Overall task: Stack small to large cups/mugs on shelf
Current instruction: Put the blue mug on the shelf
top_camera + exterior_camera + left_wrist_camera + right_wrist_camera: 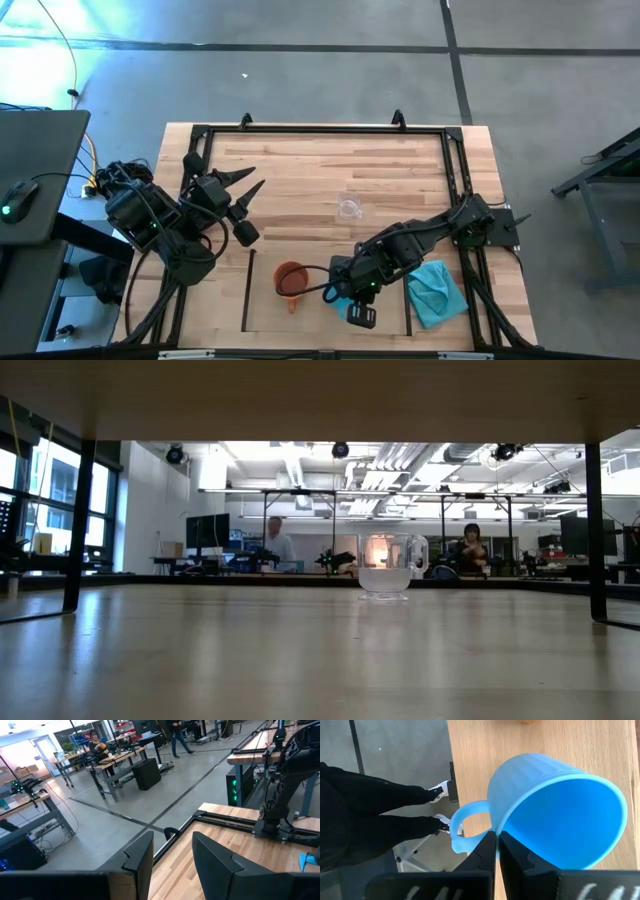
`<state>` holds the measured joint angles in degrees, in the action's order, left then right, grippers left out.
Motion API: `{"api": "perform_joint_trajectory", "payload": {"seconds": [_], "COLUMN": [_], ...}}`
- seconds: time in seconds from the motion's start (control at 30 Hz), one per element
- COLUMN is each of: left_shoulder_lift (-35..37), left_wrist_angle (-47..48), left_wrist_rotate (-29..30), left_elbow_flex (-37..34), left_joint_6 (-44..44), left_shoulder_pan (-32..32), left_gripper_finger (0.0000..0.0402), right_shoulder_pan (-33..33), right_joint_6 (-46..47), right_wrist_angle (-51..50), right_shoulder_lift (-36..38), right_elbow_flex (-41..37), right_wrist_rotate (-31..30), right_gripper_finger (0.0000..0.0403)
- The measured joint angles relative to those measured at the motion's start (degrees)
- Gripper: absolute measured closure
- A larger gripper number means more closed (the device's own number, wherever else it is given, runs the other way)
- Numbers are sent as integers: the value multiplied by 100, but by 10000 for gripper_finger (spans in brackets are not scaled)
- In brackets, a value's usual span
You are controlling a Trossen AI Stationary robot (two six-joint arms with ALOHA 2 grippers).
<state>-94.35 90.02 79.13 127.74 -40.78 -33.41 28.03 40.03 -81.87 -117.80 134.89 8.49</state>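
- The blue mug [555, 810] fills the middle of the right wrist view, tilted so its open mouth faces the camera, its handle toward the frame's left. It hangs above the pale shelf [485, 745].
- The right gripper [496, 851] has its two dark fingers pressed together on the blue mug's rim, just beside the handle, pinching the wall.
- In the high view the right gripper [352, 296] sits at lower centre, over the shelf [262, 310]; the mug itself is mostly hidden under the arm there.
- The orange mug [291, 280] stands on the shelf just left of the right gripper, near it, handle toward the bottom edge.
- The clear glass cup [348, 208] stands upright on the striped tabletop [300, 170], centre of the frame, well apart from both mugs. In the low view it [388, 567] sits right of centre.
- The left gripper [240, 200] hovers left of centre, its fingers spread and holding nothing.
- A teal cloth [437, 290] lies at lower right, beside the right arm.
- A person's dark trouser legs and shoes [380, 815] show beyond the table edge.
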Motion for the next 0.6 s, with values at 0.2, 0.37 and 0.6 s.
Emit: {"api": "perform_joint_trajectory", "payload": {"seconds": [0.2, 0.37, 0.6], "left_shoulder_lift": [0, 0, 0], "left_wrist_angle": [0, 0, 0], "left_wrist_rotate": [1, 1, 1], "left_elbow_flex": [0, 0, 0], "left_joint_6": [33, 44, 44], "left_shoulder_pan": [-2, -2, -2], "left_gripper_finger": [277, 277, 277], "right_shoulder_pan": [0, 0, -2], "right_joint_6": [-2, -2, 12], "right_wrist_angle": [4, 5, -41], "right_shoulder_lift": [-1, -2, -2], "right_elbow_flex": [0, 0, 0], "right_wrist_rotate": [-66, -91, -98], "right_gripper_finger": [403, 403, 403]}}
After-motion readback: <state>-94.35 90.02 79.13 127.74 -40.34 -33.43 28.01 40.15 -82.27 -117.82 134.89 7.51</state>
